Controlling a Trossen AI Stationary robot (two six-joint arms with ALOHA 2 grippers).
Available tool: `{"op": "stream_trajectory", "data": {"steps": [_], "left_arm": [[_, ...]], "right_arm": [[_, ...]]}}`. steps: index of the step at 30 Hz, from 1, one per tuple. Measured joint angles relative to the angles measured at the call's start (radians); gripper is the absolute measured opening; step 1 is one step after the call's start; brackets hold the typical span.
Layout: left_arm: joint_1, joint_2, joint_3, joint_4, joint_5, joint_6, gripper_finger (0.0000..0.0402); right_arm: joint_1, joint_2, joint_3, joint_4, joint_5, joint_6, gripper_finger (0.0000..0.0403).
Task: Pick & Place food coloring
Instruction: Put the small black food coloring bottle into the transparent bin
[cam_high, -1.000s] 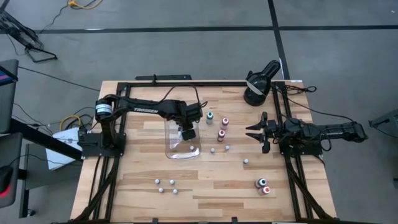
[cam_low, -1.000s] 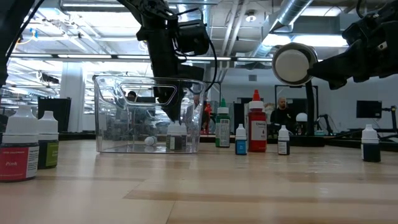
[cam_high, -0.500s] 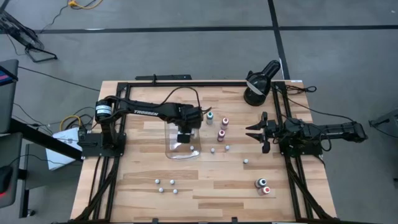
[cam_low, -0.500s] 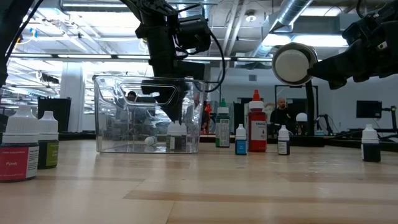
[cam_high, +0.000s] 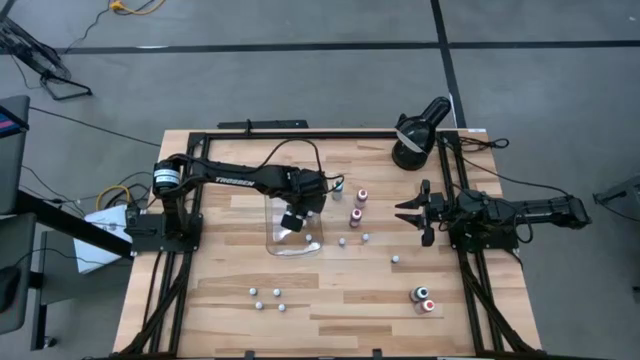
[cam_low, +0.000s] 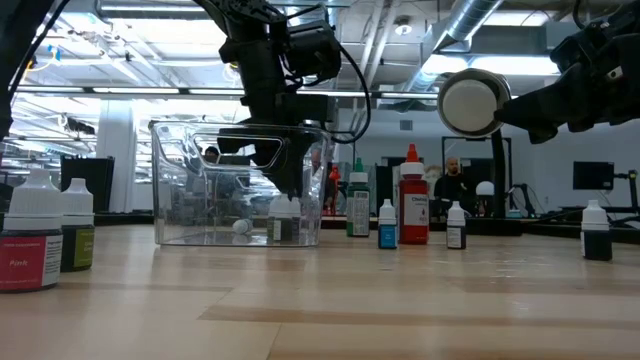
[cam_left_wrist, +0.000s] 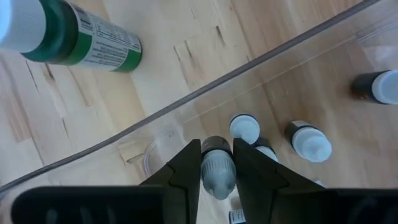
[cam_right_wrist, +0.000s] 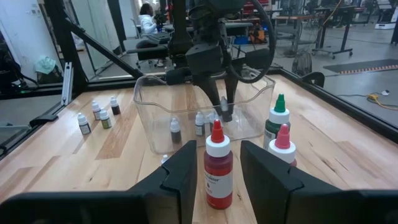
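Observation:
My left gripper (cam_high: 289, 219) reaches down into the clear tray (cam_high: 270, 243) and is shut on one small food coloring bottle (cam_left_wrist: 217, 173), also seen in the right wrist view (cam_right_wrist: 227, 113). Other small bottles (cam_left_wrist: 309, 140) stand on the tray's floor. More food coloring stands on the table: a green bottle (cam_high: 337, 186), a red one (cam_high: 362, 195), and small ones toward the near edge (cam_high: 268, 298). My right gripper (cam_high: 413, 213) waits open at the table's right side, holding nothing. My left gripper pinches the small bottle between its two fingers (cam_left_wrist: 186, 163), on its sides near the capped top (cam_left_wrist: 217, 180). The fingers point steeply down from above. The bottle hangs upright inside the tray's walls, clear of the floor and the bottles standing there.
A black round lamp (cam_high: 415, 135) sits at the far right corner. Two bottles (cam_high: 423, 299) stand near the right front, and two larger ones (cam_low: 35, 235) show close in the low view. People stand in the room beyond the table.
My left gripper has rolled about its own pointing line above the tray and shifted slightly toward the table's left, still shut on the small bottle. The bottle stays inside the tray's walls.

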Motion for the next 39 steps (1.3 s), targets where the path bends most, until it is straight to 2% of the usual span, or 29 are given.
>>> {"op": "stream_trajectory", "data": {"steps": [5,11,39], "left_arm": [[0.000,0.000,0.000,-0.006,-0.004,0.000,0.0074],[0.000,0.000,0.000,-0.037,-0.054,-0.001,0.0074],[0.000,0.000,0.000,-0.046,-0.050,-0.016,0.0083]], "right_arm": [[0.000,0.000,0.000,0.000,0.000,0.000,0.0113],[0.000,0.000,0.000,0.000,0.000,0.000,0.0113],[0.000,0.000,0.000,0.000,0.000,0.000,0.0113]]}}
